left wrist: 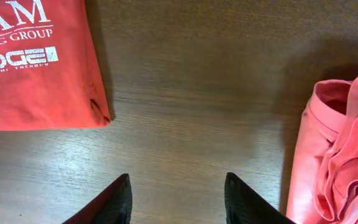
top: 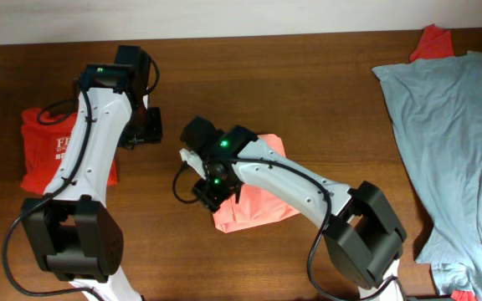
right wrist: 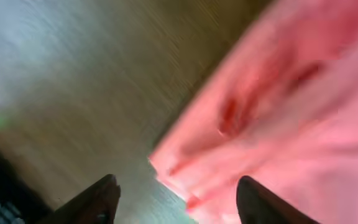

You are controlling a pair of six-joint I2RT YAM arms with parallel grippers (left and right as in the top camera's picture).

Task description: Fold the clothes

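Observation:
A pink folded garment (top: 253,205) lies mid-table; it also shows in the left wrist view (left wrist: 337,149) and, blurred, in the right wrist view (right wrist: 291,106). My right gripper (top: 210,191) hovers at its left corner, open and empty, its fingers (right wrist: 176,193) straddling that corner. A red folded shirt (top: 44,150) with white lettering lies at the left, also seen in the left wrist view (left wrist: 36,62). My left gripper (top: 151,127) is open and empty over bare wood between the two, fingers (left wrist: 178,196) apart. A grey-blue shirt (top: 454,125) lies spread out at the right.
A red garment (top: 432,42) pokes out from under the grey-blue shirt at the back right. The wooden table (top: 308,75) is dark brown. Cables hang from both arms.

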